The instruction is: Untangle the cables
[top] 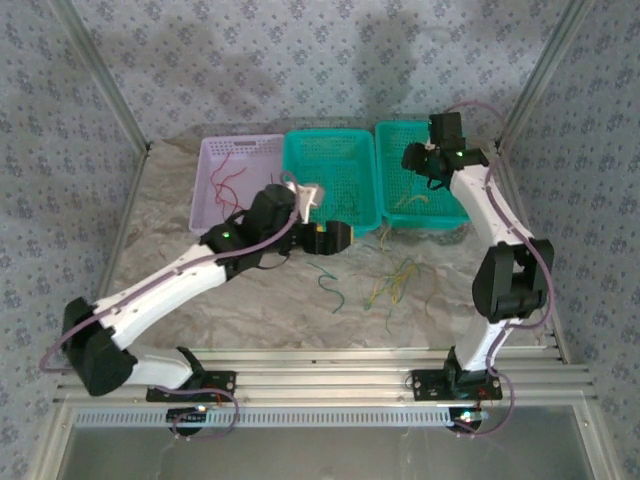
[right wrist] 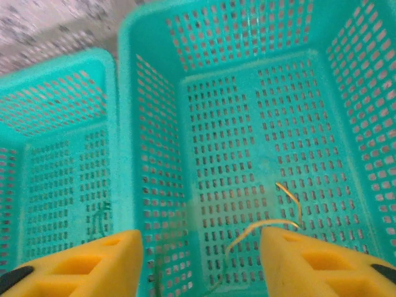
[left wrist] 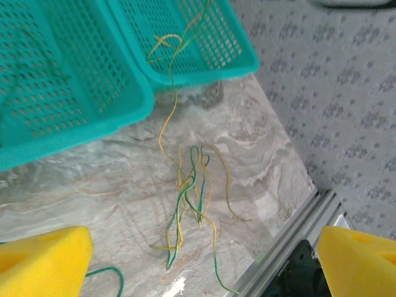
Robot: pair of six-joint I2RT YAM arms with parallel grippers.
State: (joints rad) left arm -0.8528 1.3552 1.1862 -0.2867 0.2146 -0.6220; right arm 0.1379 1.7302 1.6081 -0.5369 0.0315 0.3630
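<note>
Partly, a yellow cable (right wrist: 272, 222) hides behind the right pincer (right wrist: 201, 247).

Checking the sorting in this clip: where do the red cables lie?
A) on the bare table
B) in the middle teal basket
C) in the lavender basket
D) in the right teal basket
C: in the top view the red cables lie inside the lavender basket, the leftmost of the three baskets.

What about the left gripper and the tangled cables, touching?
Apart. In the left wrist view the left gripper hangs open above the tangled cables, fingers clear.
</note>
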